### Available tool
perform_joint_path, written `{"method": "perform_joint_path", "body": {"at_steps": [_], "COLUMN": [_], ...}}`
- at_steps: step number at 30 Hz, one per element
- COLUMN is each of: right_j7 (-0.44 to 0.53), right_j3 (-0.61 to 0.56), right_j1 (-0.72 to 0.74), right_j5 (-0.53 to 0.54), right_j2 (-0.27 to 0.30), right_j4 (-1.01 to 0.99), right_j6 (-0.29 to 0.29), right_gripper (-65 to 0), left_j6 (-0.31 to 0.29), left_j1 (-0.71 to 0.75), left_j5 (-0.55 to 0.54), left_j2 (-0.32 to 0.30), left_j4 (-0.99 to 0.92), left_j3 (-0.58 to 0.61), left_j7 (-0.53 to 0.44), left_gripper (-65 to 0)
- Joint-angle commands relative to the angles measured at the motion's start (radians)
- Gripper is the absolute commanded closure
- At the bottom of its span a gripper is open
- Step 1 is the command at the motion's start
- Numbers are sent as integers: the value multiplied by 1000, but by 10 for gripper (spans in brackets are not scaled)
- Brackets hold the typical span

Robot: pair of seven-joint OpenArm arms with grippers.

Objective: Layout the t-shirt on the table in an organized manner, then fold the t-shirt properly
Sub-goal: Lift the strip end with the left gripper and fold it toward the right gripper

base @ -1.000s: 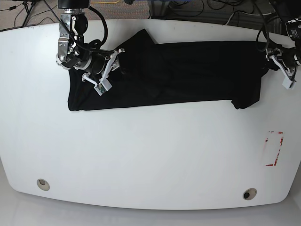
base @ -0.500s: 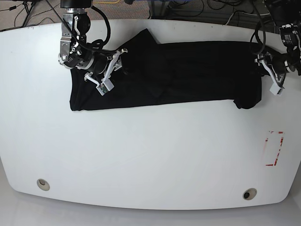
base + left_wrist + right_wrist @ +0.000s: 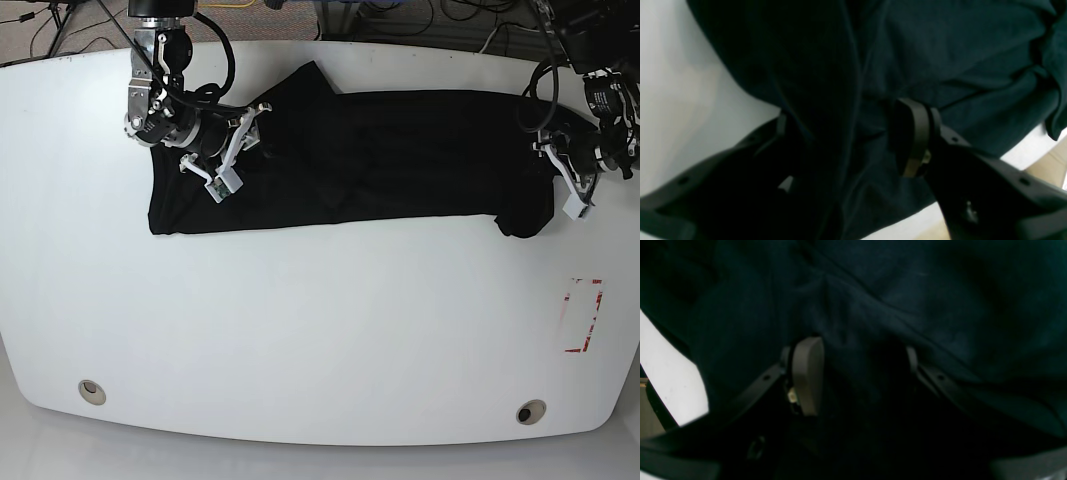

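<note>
Both wrist views are nearly all dark cloth, folds hard to read. Left claw [image 3: 562, 172] is still part open, and right claw [image 3: 234, 150] pinches bunched fabric of the black t-shirt [image 3: 380, 155]. It lies stretched along the white desk's [image 3: 320, 330] far edge.

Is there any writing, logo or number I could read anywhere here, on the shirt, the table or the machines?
None that can be read.
The t-shirt is plain black, with no print or label showing.
The table carries only a red tape mark, an outline with no letters.
The arms at the shirt's two ends show small pale parts, too small to tell whether anything is written on them.
</note>
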Motion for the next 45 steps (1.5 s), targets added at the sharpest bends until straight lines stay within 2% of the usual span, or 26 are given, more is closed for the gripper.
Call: {"method": "perform_joint_path", "body": {"at_steps": [1,4,10,11,13,31,40,45], "right_j7": [-39,-39,-39,-39,-39,-39,-39,-39], "right_j3": [0,0,0,0,0,0,0,0], "right_j1": [-5,-5,-5,-5,-5,-5,-5,-5], "right_j5": [-22,-22,-22,-22,-22,-22,-22,-22], "right_j2": [4,4,4,4,4,4,4,4], "right_j4": [4,4,4,4,4,4,4,4], "right_j6": [-2,-2,-2,-2,-2,-2,-2,-2], "right_gripper": [-298,-298,-298,-298,-298,-298,-298,-298], "left_j6": [2,2,2,2,2,2,2,2], "left_j1": [-6,-6,-8,-8,-8,-35,-35,-35], "left_j5": [56,61,61,61,61,61,61,93], "left_j2": [-11,0,6,8,8,5,8,8], "left_j4": [1,1,3,7,9,4,4,18], "left_j3": [-3,-3,-6,-6,-6,-10,-62,-62], "left_j7": [20,20,18,18,18,18,18,18], "left_gripper": [-344,-322,-111,-50,-19,-13,0,0]}}
